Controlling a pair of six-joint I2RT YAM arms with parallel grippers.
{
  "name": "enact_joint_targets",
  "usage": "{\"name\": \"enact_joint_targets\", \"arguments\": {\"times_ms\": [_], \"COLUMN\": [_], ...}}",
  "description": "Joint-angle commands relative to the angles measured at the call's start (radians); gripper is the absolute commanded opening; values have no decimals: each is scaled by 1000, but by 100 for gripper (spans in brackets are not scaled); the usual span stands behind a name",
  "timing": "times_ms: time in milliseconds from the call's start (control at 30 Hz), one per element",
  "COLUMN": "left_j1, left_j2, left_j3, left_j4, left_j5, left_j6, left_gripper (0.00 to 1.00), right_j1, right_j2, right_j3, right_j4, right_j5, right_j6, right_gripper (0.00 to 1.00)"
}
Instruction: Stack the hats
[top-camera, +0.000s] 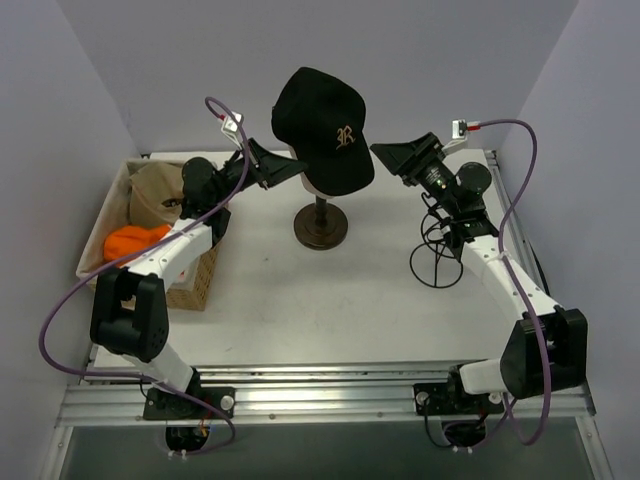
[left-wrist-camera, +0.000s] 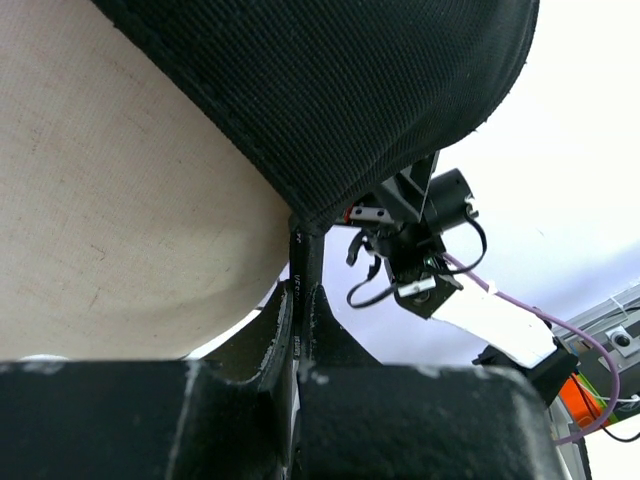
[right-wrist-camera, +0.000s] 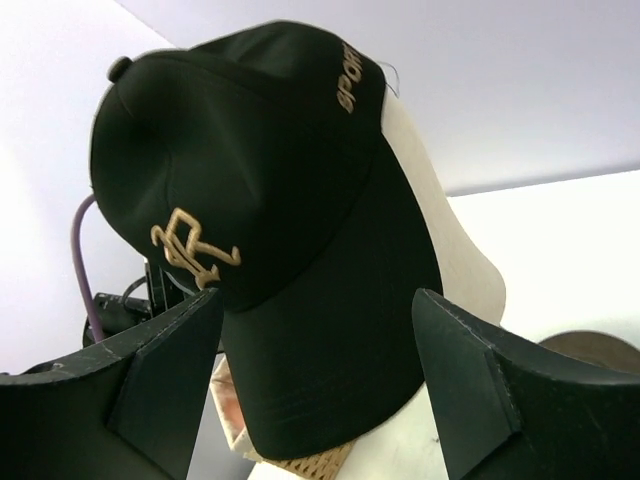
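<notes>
Black cap (top-camera: 320, 120) sits on the head form (right-wrist-camera: 455, 250) (cream, on a dark stand (top-camera: 321, 226)). The left gripper (left-wrist-camera: 300, 330) is clenched on the cap's lower left edge. The right gripper (top-camera: 380, 151) is released, with the brim just ahead between its parted fingers.

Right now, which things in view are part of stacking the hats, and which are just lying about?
Job: black cap, on the head form, its edge pinched in the left tool; tan hat and orange hat, both in the basket.
Lying about: black wire stand.
</notes>
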Motion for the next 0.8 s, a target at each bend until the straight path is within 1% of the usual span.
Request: {"name": "enact_joint_targets", "arguments": {"times_ms": [0, 67, 133, 200, 467, 700, 767], "left_j1": [25, 31, 33, 33, 34, 34, 34], "left_j2": [20, 22, 26, 29, 43, 60, 64], "left_j3": [34, 36, 36, 39, 39, 39, 39], "left_j4": [9, 12, 18, 19, 38, 55, 62], "left_j5": [5, 4, 2, 4, 2, 4, 4], "left_j6": [-3, -8, -13, -14, -17, -22, -26], "left_gripper": [2, 2, 2, 2, 2, 2, 2], "right_j1": [-16, -18, -18, -18, -16, -18, -18], "right_j2": [27, 64, 85, 90, 127, 165, 170], "right_j3": [79, 80, 76, 66, 66, 66, 62], "right_j4": [82, 136, 153, 172, 155, 205, 236], "right_j5": [-90, -136, -155, -152, -163, -196, -202], "right_j6": [-17, 9, 16, 21, -8, 19, 39], "right_gripper": [72, 72, 71, 71, 74, 73, 71]}}
